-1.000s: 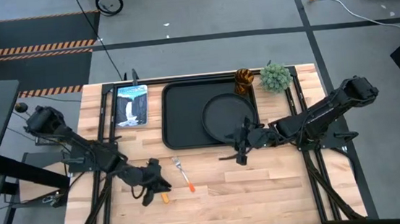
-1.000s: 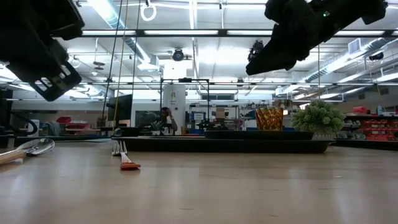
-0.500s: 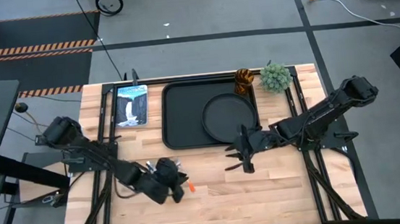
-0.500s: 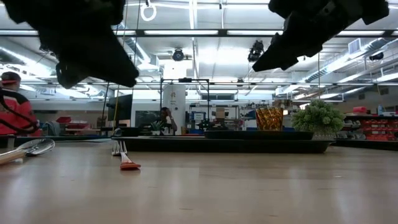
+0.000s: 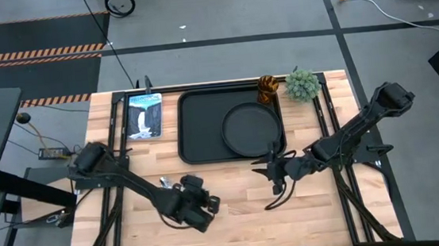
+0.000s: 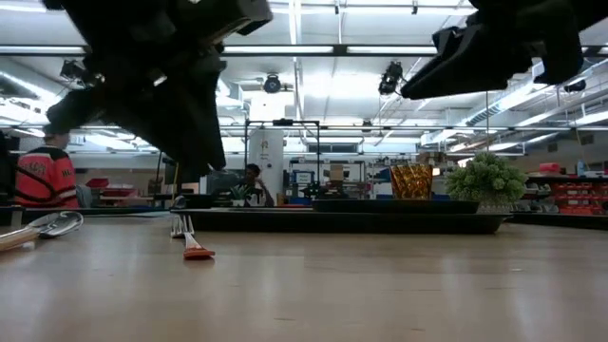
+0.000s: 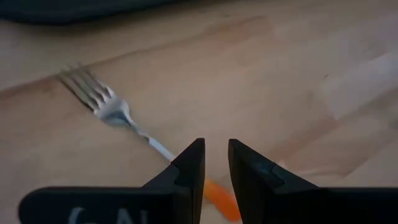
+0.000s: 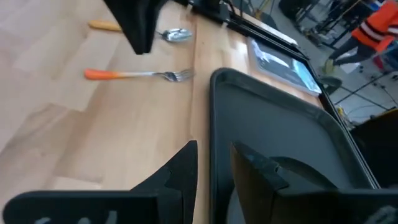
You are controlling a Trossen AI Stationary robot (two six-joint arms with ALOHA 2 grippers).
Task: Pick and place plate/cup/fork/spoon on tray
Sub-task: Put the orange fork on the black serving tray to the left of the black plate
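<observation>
The black plate [image 5: 250,128] lies on the right half of the black tray [image 5: 200,129]. The amber cup [image 5: 268,88] stands at the tray's far right corner. The fork [image 7: 109,109] lies flat on the table, and its red-orange handle [image 7: 221,198] runs under my left gripper [image 7: 216,149]. That gripper hangs above the fork [image 6: 190,242], fingers nearly together, touching nothing. In the high view my left gripper [image 5: 204,207] hides the fork and the spoon's handle. The spoon [image 8: 168,34] lies left of the fork [image 8: 137,74]. My right gripper [image 5: 267,168] hovers near the tray's near edge, fingers nearly together, empty.
A small green plant [image 5: 302,84] stands right of the cup. A blue-white picture card [image 5: 143,115] lies left of the tray. Bare wood spreads along the table's near side. People show in the room behind [image 6: 43,176].
My left gripper has swung from over the spoon toward the table's right and now hangs over the fork's handle. My right gripper has drawn back from the tray toward the near edge. Fork, spoon, plate and cup have stayed in place.
</observation>
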